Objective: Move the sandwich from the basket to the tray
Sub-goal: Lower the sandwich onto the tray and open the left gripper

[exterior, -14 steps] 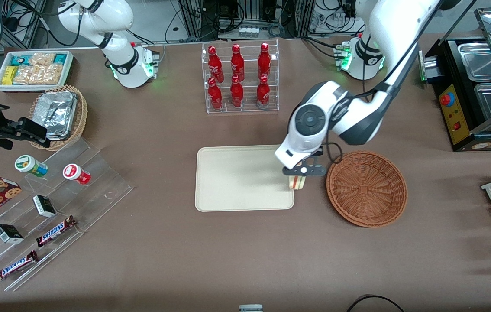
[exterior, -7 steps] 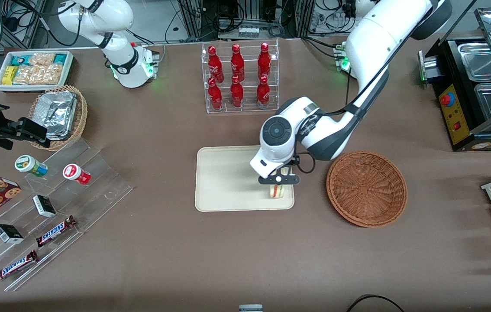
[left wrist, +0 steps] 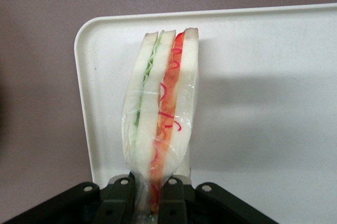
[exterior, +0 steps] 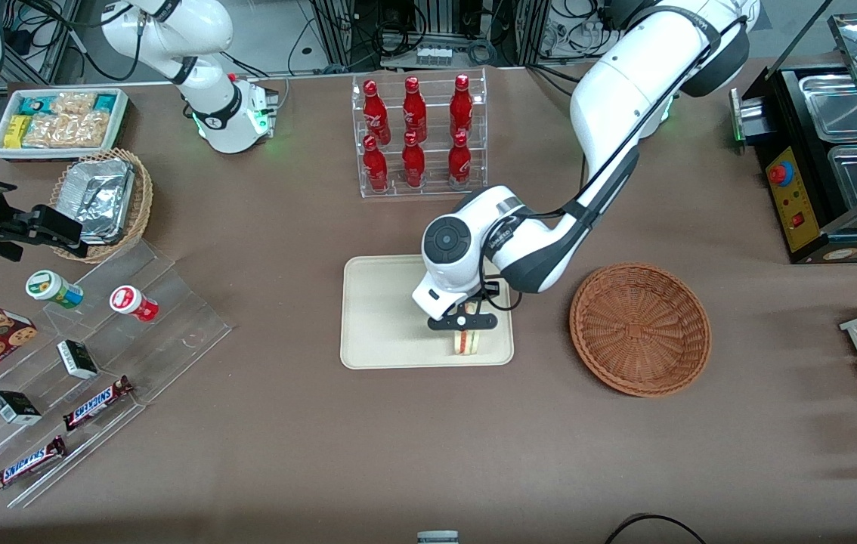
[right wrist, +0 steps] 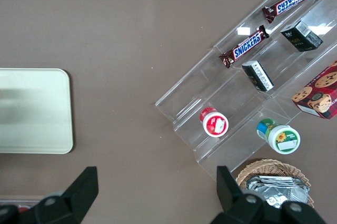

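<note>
My gripper [exterior: 465,326] hangs over the cream-white tray [exterior: 383,317], near the tray edge closest to the front camera, and is shut on the sandwich [exterior: 465,342]. The wrist view shows the plastic-wrapped sandwich [left wrist: 160,108] pinched between the black fingers [left wrist: 120,197], with white bread, green and red-pink filling showing, above the tray [left wrist: 263,92] close to a rounded corner. I cannot tell whether the sandwich touches the tray. The reddish-brown wicker basket [exterior: 640,328] sits empty beside the tray, toward the working arm's end of the table.
A clear rack of red bottles [exterior: 418,134] stands farther from the camera than the tray. Toward the parked arm's end lie an acrylic stepped shelf [exterior: 88,370] with snack bars and cups, a tan basket of foil trays [exterior: 102,200], and a white bin of snack packets [exterior: 60,121].
My gripper has carried the sandwich sideways from the tray edge beside the basket to a spot well over the tray, and slightly nearer the front camera.
</note>
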Controlling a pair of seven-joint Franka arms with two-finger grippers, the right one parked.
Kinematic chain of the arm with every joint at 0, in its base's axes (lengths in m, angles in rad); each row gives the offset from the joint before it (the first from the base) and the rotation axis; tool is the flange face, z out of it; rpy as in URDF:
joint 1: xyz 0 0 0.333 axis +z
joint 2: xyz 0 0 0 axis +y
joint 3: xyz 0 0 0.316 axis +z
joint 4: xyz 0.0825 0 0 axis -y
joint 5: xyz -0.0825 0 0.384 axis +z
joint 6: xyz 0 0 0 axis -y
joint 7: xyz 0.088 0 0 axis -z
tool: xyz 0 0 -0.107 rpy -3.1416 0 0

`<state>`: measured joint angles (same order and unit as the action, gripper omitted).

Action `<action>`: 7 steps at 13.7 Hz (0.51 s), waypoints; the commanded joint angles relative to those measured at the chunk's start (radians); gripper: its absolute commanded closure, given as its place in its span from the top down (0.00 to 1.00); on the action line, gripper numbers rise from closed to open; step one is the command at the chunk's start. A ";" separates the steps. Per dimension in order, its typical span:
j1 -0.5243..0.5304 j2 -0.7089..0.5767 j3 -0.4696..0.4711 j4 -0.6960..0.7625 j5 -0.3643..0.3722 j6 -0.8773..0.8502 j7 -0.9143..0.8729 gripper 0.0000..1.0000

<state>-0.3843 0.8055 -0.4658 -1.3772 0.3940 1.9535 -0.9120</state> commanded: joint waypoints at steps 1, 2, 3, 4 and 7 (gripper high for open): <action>-0.019 0.021 0.009 0.038 0.022 -0.018 -0.018 0.00; -0.022 0.023 0.009 0.038 0.022 -0.013 -0.019 0.00; -0.022 0.029 0.009 0.040 0.022 -0.013 -0.021 0.00; -0.024 0.031 0.009 0.038 0.022 -0.011 -0.022 0.00; -0.031 0.038 0.009 0.038 0.022 -0.011 -0.027 0.00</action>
<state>-0.3935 0.8218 -0.4645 -1.3761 0.3941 1.9531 -0.9147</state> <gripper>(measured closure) 0.841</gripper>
